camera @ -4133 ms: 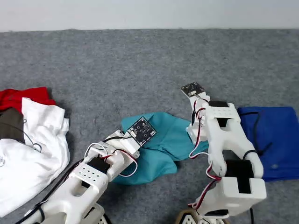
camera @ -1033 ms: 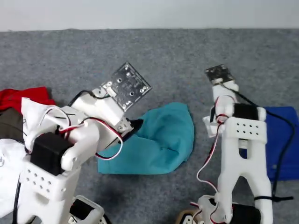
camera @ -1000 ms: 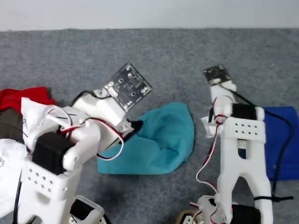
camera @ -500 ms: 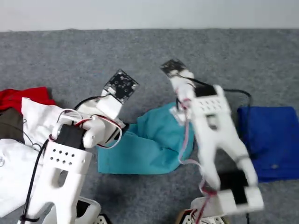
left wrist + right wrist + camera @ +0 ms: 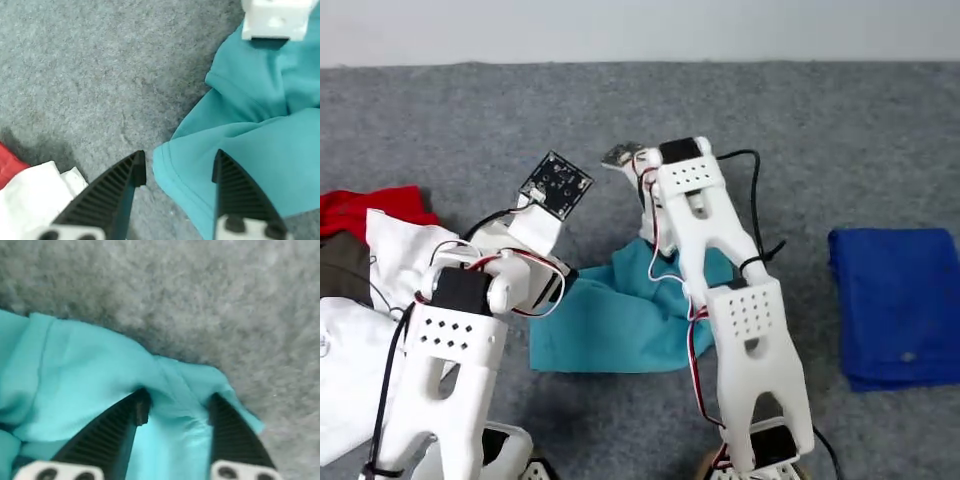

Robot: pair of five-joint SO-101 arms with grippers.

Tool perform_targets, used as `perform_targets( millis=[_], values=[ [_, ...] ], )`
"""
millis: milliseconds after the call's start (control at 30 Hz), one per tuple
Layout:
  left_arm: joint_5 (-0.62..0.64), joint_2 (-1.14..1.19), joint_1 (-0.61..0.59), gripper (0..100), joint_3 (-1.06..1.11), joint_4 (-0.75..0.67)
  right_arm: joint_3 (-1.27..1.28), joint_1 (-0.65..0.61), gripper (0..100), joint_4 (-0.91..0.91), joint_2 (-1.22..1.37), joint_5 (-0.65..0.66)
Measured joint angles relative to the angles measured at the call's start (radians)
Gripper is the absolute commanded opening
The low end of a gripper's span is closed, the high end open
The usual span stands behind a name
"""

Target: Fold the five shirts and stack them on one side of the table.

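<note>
- At the left edge of the grey table point(image 5: 800, 120) lie a red shirt point(image 5: 382, 205), a brown shirt point(image 5: 342, 268) and a crumpled white shirt point(image 5: 370, 350); they touch one another
- The left gripper point(image 5: 177, 170) is partly open; its jaws straddle a hemmed corner of the teal shirt point(image 5: 605, 325)
- The teal shirt lies rumpled mid-table, between the arms
- The right gripper point(image 5: 177, 412) is partly open and closing at the teal shirt's far edge; contact cannot be told
- The blue shirt point(image 5: 898, 300) lies folded flat at the right, well apart from the teal one
</note>
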Motion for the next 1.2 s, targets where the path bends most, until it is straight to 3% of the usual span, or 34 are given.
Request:
perform_targets(
  millis=[133,300,800,1000,1200],
  values=[
    [0.000,0.000,0.000,21,0.000,0.000,-0.190,0.014,1.3,0.031,0.100,0.005],
    [0.000,0.000,0.000,21,0.000,0.000,-0.213,0.014,1.0,0.031,0.037,-0.003],
    [0.000,0.000,0.000,21,0.000,0.000,-0.190,0.023,1.0,0.031,-0.646,-0.081],
    [0.000,0.000,0.000,21,0.017,0.000,-0.092,0.195,1.0,0.031,-0.687,-0.100],
    [0.000,0.000,0.000,21,0.041,-0.003,0.299,0.350,1.0,0.031,-0.764,-0.155]
  ],
)
